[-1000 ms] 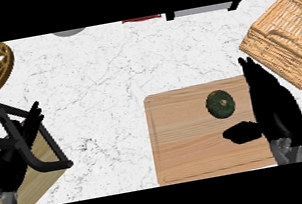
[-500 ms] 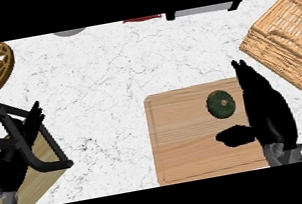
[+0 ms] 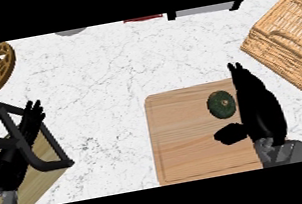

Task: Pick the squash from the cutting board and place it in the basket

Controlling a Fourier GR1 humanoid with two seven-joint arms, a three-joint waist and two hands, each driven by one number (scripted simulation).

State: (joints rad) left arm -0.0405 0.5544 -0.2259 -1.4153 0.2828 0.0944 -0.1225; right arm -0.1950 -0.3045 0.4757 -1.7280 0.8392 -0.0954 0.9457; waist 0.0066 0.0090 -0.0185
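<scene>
Head view: squash on cutting board, near its right edge. R hand just beside it, fingers straight, thumb spread, holding nothing. Risk: round squash rolls off if nudged before fingers close. Basket upper right.

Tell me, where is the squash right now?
In the head view the squash lies on the cutting board, near its upper right corner, just left of the right hand. The basket sits further up and right.
</scene>
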